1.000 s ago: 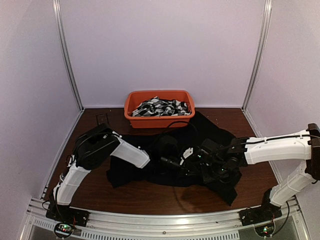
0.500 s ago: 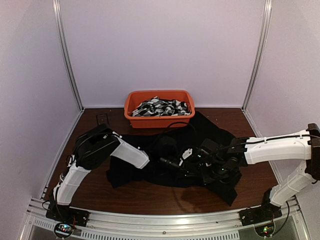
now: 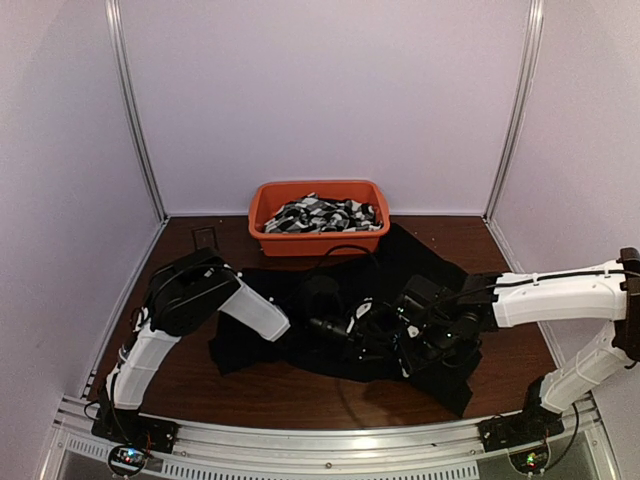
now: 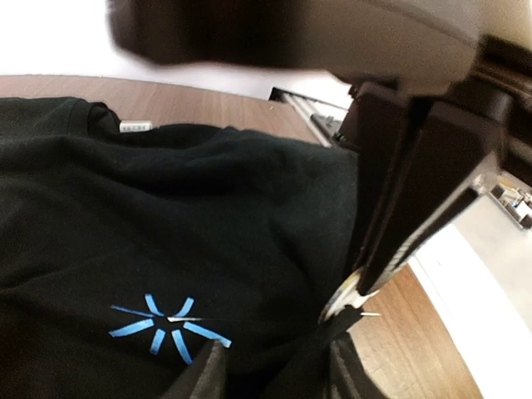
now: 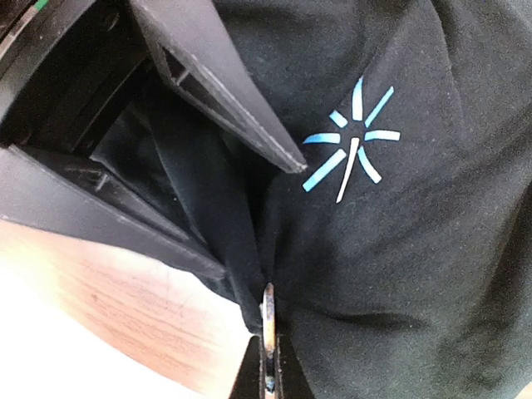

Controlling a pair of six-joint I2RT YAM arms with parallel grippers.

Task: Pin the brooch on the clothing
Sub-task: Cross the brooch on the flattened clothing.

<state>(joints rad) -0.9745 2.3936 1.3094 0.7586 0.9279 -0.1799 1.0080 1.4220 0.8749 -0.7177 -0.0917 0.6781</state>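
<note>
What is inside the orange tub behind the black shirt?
The orange tub holds a heap of black-and-white patterned fabrics, piled to its rim. Anything lying under that heap is covered and cannot be seen.

Both arms reach inward from their bases at the near edge and meet over the middle. The left arm (image 3: 200, 300) rises from its base, bends at a raised elbow and stretches low to the right; its gripper (image 3: 335, 328) lies close to the surface, and its jaws are partly open and opening. The right arm (image 3: 555, 290) climbs from its base at the right, folds at the elbow and runs level to the left. The right gripper (image 4: 353, 295) meets the left one, its jaws pressed on a fold of the black shirt at their tips.
</note>
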